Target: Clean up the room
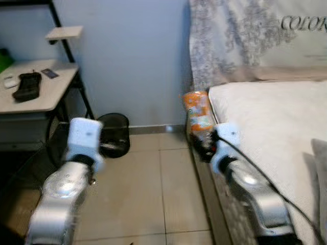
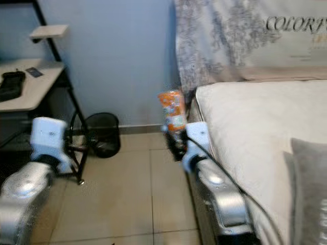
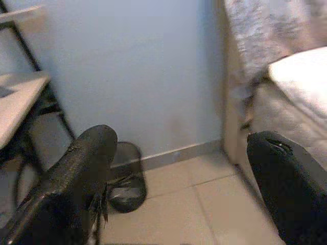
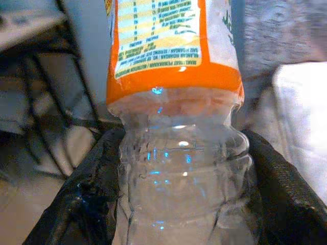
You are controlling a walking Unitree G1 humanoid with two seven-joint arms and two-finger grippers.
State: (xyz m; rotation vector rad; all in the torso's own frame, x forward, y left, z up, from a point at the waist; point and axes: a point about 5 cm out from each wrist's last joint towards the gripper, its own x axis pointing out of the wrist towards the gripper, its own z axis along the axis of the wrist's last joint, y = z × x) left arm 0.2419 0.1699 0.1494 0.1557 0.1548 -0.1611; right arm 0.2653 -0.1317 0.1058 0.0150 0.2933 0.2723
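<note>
Two arms were out in front of the robot, and the right one had the prize. The right gripper (image 1: 205, 145) was pinching a clear plastic bottle (image 1: 199, 118) with an orange label, and the wrist view showed it plainly: a black finger (image 4: 89, 194) pressed against each side of the ribbed, see-through lower part, just under the label's orange edge. The bottle stood roughly upright above the gripper, held in the air just beside the far left corner of the bed (image 1: 276, 132), over the strip of tiled floor (image 1: 148, 189) along the bed's side. It looked empty, though the blur made that hard to call.

Over on the left, the left gripper (image 3: 179, 189) had its fingers spread wide apart, nothing between them, pointing across the tiles toward the pale blue wall (image 1: 133, 61). Right there at the foot of that wall sat a black wire wastebasket (image 1: 113, 133), on the floor just beside the black legs of a desk (image 1: 48, 94). The bottle was well apart from that basket, off to the robot's right of it.

On the desk top lay a dark pouch-like object (image 1: 27, 86) and a small dark flat item (image 1: 49, 73). A grey patterned cloth (image 1: 230, 41) hung behind the head of the bed.
</note>
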